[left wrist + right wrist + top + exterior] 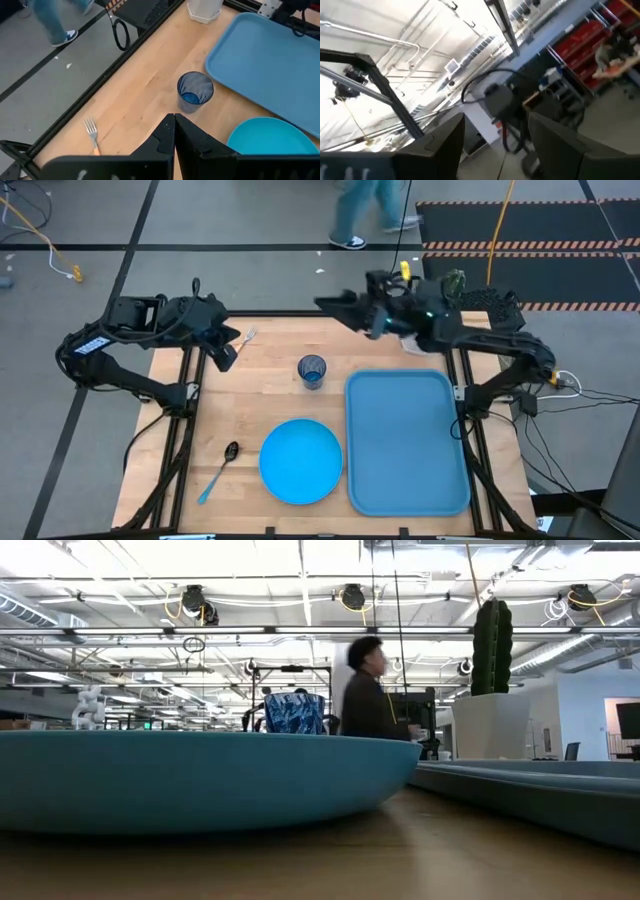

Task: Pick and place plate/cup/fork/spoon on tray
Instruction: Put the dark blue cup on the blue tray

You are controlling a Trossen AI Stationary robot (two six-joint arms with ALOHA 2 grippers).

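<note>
The sky-blue plate lies flat on the table near the front, left of the blue tray. The dark-blue cup stands upright behind the plate and also shows in the left wrist view. The orange-handled fork lies at the far left; the spoon lies left of the plate. My left gripper is shut and empty, above the table near the fork. My right gripper is open and empty, raised over the far edge and tipped up toward the ceiling.
A white pot with a cactus stands at the far edge behind the tray, partly under my right arm. A person walks on the floor beyond the table. Bare wood lies between the cup and the far edge.
</note>
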